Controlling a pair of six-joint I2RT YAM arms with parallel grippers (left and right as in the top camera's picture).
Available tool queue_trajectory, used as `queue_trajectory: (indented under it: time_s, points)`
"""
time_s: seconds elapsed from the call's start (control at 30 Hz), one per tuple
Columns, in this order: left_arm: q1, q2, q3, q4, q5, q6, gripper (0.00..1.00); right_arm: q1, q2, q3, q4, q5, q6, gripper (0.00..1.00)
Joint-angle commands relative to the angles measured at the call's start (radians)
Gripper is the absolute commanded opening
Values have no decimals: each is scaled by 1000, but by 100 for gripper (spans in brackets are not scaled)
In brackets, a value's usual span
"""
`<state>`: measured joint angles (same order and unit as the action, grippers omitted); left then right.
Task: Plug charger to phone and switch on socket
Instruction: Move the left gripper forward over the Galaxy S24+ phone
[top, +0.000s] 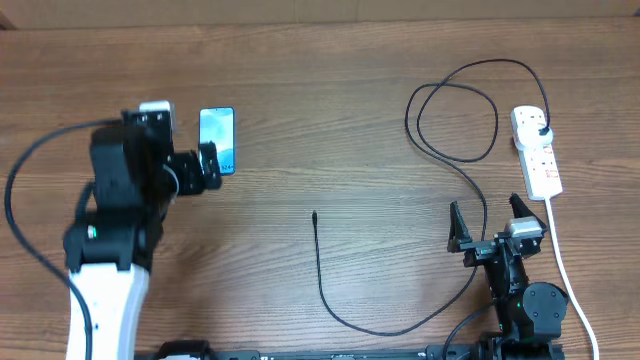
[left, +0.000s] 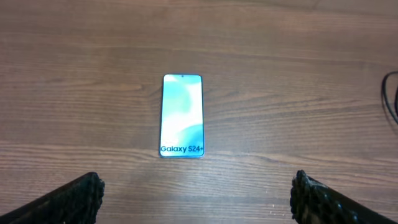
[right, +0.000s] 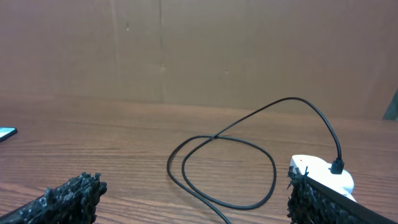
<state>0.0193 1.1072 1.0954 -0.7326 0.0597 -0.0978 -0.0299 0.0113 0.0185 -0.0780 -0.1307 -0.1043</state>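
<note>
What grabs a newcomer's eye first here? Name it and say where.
The lit Galaxy S24+ phone glows teal on the brown table, on the left arm's side, just beyond the open left tool. A black charger cable loops from the white power strip at the far right. Its loose tip lies mid-table, apart from the phone.

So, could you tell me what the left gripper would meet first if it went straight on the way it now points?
Most likely the phone, which lies flat on the table, centred ahead of the open jaws of the left gripper; nothing stands between them, though depth is hard to judge.
</note>
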Motion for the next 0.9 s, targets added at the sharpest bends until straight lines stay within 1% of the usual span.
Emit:
queue_trajectory:
  time_s: [0.0, 0.17, 0.37, 0.67, 0.87]
  points:
    - [-6, 127, 147, -92, 12, 15, 100, 6, -6, -11, 5, 3, 6, 100]
    - [-6, 323, 320, -251, 11, 16, 99, 6, -6, -11, 5, 3, 6, 100]
    - [-6, 483, 433, -366, 27, 32, 99, 6, -6, -11, 5, 3, 7, 100]
    - [-6, 546, 432, -417, 27, 31, 100, 6, -6, -11, 5, 3, 7, 100]
    - [-7, 555, 431, -414, 42, 31, 100, 6, -6, -11, 5, 3, 7, 100]
